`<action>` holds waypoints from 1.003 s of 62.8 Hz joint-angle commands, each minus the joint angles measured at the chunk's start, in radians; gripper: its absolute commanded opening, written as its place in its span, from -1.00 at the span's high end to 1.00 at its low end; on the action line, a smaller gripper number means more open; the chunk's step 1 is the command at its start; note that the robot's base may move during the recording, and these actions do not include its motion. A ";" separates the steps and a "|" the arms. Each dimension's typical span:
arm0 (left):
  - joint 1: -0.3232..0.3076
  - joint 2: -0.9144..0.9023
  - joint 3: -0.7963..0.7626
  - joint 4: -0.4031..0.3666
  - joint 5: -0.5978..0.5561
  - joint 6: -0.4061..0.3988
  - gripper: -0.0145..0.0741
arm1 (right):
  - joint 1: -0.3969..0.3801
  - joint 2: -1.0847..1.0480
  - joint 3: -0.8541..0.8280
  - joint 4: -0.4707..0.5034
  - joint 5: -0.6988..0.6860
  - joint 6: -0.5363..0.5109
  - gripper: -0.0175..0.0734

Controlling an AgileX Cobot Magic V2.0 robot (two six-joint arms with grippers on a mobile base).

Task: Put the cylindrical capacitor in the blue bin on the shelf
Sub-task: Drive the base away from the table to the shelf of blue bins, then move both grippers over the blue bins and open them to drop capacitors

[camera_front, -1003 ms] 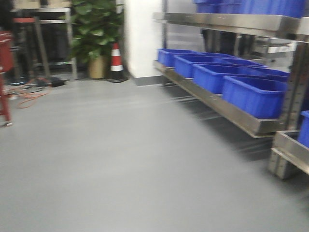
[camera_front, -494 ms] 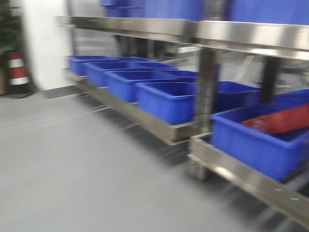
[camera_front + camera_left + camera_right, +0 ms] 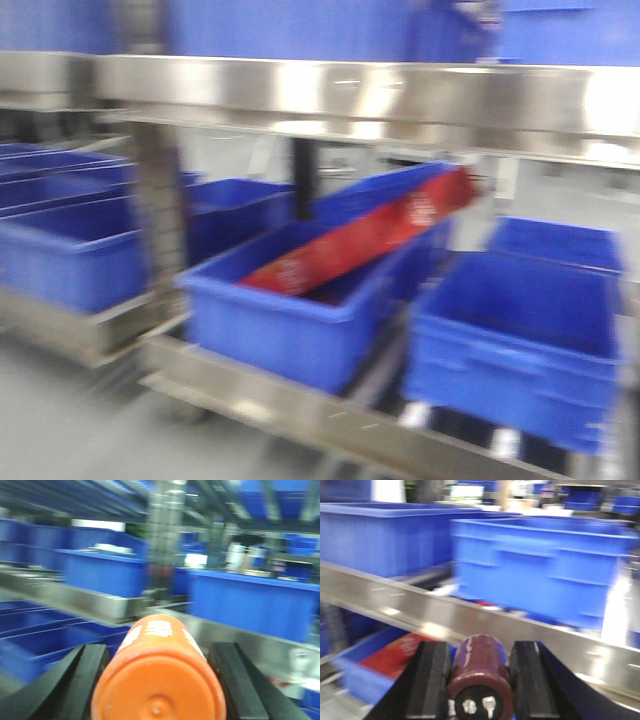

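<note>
Across the top of the front view, the shelf (image 3: pixel 330 95) appears as one wide mirror-bright steel rail, with a second rail running along the lower edge and one upright post (image 3: pixel 160 200) at left. On the lower tier, two blue bins stand in the front row right of the post. The centre bin (image 3: pixel 270 330) holds one long red packet (image 3: pixel 370 240) tilted up towards the right. The right bin (image 3: pixel 510 370) shows only its own floor. Further bins behind and at left are too blurred to count.

At the bottom centre of the left wrist view, one orange cylinder (image 3: pixel 160 680) with white lettering sits clamped between the two black fingers (image 3: pixel 90 680) of the left gripper (image 3: pixel 157 685).

At the bottom centre of the right wrist view, the right gripper (image 3: pixel 480 680) grips the single cylindrical capacitor (image 3: pixel 480 662). It has a glossy dark maroon sleeve and a black end face bearing two pale terminals. It hangs before the steel rail, to the right of the packet-holding bin.
</note>
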 commanded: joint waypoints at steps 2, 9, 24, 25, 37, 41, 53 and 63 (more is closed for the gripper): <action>0.003 -0.003 -0.002 -0.009 -0.022 0.003 0.92 | -0.001 -0.008 -0.001 -0.006 -0.030 -0.004 0.98; 0.003 -0.003 -0.002 -0.009 -0.022 0.003 0.92 | -0.001 -0.008 -0.001 -0.006 -0.030 -0.004 0.98; 0.003 -0.003 -0.002 -0.009 -0.022 0.003 0.92 | -0.001 -0.008 -0.001 -0.006 -0.030 -0.004 0.98; 0.003 -0.003 -0.002 -0.009 -0.022 0.003 0.92 | -0.001 -0.008 -0.001 -0.006 -0.030 -0.004 0.98; 0.003 -0.003 -0.002 -0.009 -0.022 0.003 0.92 | -0.001 -0.008 -0.001 -0.006 -0.030 -0.004 0.98; 0.003 -0.003 -0.002 -0.009 -0.022 0.003 0.92 | -0.001 -0.008 -0.001 -0.006 -0.030 -0.004 0.98; 0.003 -0.003 -0.002 -0.009 -0.022 0.003 0.92 | -0.001 -0.008 -0.001 -0.006 -0.030 -0.004 0.98; 0.003 -0.003 -0.002 -0.009 -0.022 0.003 0.92 | -0.001 -0.008 -0.001 -0.006 -0.030 -0.004 0.98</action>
